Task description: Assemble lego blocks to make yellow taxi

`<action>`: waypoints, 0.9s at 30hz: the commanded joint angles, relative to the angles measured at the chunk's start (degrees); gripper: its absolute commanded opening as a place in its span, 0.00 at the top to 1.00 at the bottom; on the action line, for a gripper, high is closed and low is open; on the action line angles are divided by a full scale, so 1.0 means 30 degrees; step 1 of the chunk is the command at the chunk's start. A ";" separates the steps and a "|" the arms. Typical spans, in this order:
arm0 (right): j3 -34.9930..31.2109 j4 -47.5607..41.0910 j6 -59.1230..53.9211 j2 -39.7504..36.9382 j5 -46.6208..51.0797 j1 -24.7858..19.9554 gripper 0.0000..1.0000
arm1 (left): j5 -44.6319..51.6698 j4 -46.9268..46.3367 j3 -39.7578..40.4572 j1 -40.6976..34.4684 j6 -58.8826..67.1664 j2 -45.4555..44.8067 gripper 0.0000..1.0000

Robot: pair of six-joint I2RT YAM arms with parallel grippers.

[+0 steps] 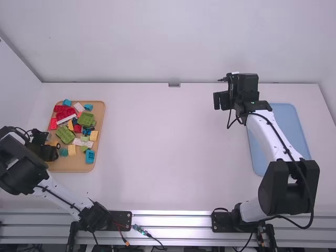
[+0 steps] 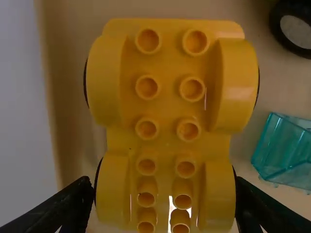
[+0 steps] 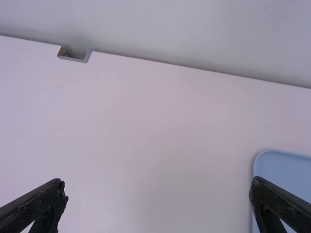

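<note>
Base (image 2: 167, 121) of the taxi is seen stud side up at the left part of the tray (image 1: 79, 166), near a clear block (image 2: 284, 150) and a loose wheel (image 2: 276, 26). It is pinched from both sides at one wheel pair by the left end effector (image 2: 164, 188), whose fingers are spread only to the base's width. The step in hand is judged to be picking the base out. It is best lifted straight up and kept level, since the grip is set near one end and the long overhang may let it dip. Because round wheels are pressed, a firm, even squeeze is needed, or the base may roll in the grip. The neighbouring blocks (image 1: 65, 136) should be cleared before any sideways travel over the table (image 1: 173, 157). The right end effector (image 3: 158, 189) is held wide and empty beside the blue tray (image 3: 286, 167); it is best left aside until the base has been set down flat.
</note>
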 commanded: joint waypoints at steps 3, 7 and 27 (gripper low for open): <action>0.0444 -0.0080 0.0080 0.0066 -0.0029 0.0066 0.01 | 0.0170 0.0109 -0.0146 -0.0095 -0.0080 0.0446 0.26; 0.0437 -0.0080 0.0073 0.0066 -0.0036 0.0058 0.01 | 0.0418 0.0364 -0.0146 0.0036 0.0000 0.1102 0.36; 0.0444 0.0058 0.0087 0.0066 -0.0036 0.0058 0.01 | 0.0396 -0.1982 0.2980 -0.0488 -0.2047 0.1437 0.47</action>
